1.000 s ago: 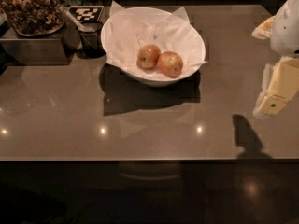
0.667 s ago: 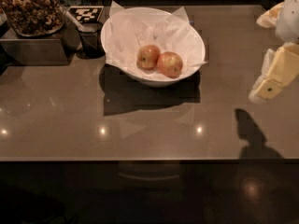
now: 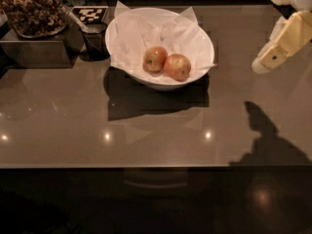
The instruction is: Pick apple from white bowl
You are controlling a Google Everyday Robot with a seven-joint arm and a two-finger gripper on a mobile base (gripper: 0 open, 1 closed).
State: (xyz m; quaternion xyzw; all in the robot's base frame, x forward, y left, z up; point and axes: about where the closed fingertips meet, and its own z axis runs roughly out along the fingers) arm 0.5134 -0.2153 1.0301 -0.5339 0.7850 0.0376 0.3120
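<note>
One wide, glossy brown tabletop (image 3: 146,126), filling most of the view, with its front edge running across the lower part. On it, back of centre, the white bowl (image 3: 163,84): large, round, lined with crinkled white paper (image 3: 139,38), pointed corners sticking up past the rim, dark shadow thrown toward the front. At the far left corner, a metal bin (image 3: 39,50) topped by a tray heaped with brown snack pieces (image 3: 29,9).

At the right edge, raised off the table and well apart from the bowl, the gripper (image 3: 273,55): cream-coloured, angled down toward the left, partly cut off by the frame. Fully parted. Below it on the tabletop, its dark shadow (image 3: 263,140).

Between bin and bowl, just beside the bowl's left rim, a small dark cup (image 3: 95,40). Behind the cup, a black-and-white checkered marker (image 3: 89,13).

Inside the bowl, lying on the paper a little right of centre, the apple (image 3: 177,67): round, evenly orange-red, with a small dark dimple. Touching its left side, a smaller apple (image 3: 155,58) with a yellow-green patch.

Smallest, a few bright light spots (image 3: 107,136) on the tabletop in front of the bowl.
</note>
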